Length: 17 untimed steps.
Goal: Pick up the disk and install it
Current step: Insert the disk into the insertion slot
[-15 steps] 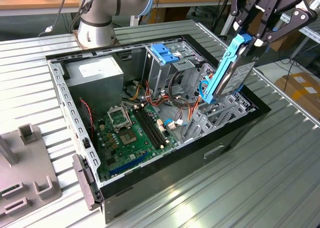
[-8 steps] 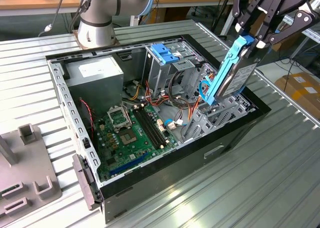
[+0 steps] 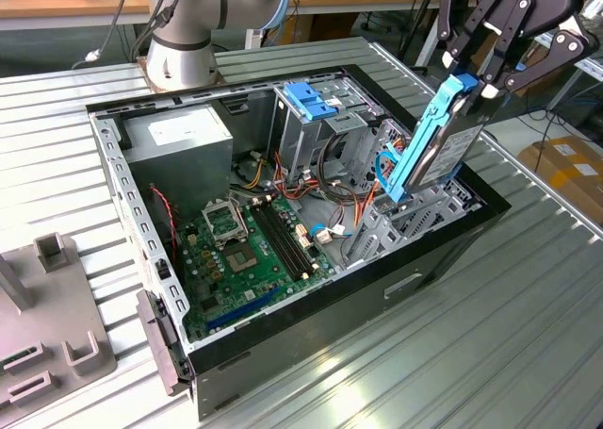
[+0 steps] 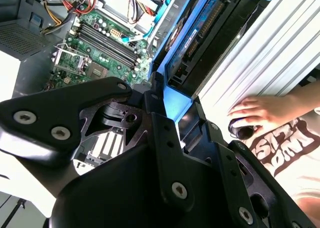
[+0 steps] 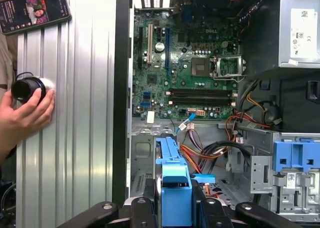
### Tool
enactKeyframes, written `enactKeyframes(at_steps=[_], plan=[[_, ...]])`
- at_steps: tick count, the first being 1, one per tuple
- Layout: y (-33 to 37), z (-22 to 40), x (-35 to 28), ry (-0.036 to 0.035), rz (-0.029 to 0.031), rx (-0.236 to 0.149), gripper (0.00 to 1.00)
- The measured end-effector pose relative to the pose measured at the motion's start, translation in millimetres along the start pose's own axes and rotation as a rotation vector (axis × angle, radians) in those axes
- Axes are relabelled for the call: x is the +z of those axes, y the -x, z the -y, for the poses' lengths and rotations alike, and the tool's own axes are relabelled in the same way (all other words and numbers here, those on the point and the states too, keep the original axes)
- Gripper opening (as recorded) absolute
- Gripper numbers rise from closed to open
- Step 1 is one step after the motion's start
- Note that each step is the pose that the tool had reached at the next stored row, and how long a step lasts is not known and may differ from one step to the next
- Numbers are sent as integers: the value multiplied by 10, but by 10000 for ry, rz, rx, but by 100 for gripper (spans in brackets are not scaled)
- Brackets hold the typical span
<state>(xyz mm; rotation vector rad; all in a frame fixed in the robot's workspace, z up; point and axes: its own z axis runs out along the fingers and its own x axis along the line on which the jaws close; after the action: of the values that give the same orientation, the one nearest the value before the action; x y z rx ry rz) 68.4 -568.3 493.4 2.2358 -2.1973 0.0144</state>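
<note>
Ribbed metal table [image 3: 490, 344] in a lab-looking room, workbenches behind, and an open PC case [image 3: 396, 283] lying on it with the open side up.

The disk [image 3: 457, 141] is pinched at its top end by the gripper [image 3: 476, 82], jaws clamped tight on it. It stands on edge and leans a bit, with a light-blue rail running down one side. Straight below the jaws, its lower end dips into the metal drive cage [image 3: 419, 217] at the case corner; can't tell if it actually touches the cage. In the first wrist view the rail sits snug between the black fingers [image 5: 142, 210].

Room is tight down there. There's a tangle of orange cables [image 5: 200, 153] just beside the cage, and a blue bracket [image 3: 311, 99] on the next bay over. The black case wall sits close on the far side of the disk. The motherboard [image 3: 250, 250] and power supply [image 3: 179, 137] are well apart from the jaws.

Past that wall the ribbed tabletop carries on. A person's hand [image 5: 27, 115] rests on it, wrapped around a round black object [image 5: 27, 87], with a phone [image 5: 35, 10] nearby.
</note>
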Motion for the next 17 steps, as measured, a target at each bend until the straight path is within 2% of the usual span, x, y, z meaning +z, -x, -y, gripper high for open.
enactKeyframes(at_steps=[2,9,11,12,14,15,17], plan=[[15,3,23,0,0,0,37],[16,3,43,1,2,48,37],[16,3,44,0,60,48,37],[16,4,44,0,62,48,37],[16,3,73,0,63,48,37],[17,3,125,0,63,48,37],[17,3,128,0,63,47,37]])
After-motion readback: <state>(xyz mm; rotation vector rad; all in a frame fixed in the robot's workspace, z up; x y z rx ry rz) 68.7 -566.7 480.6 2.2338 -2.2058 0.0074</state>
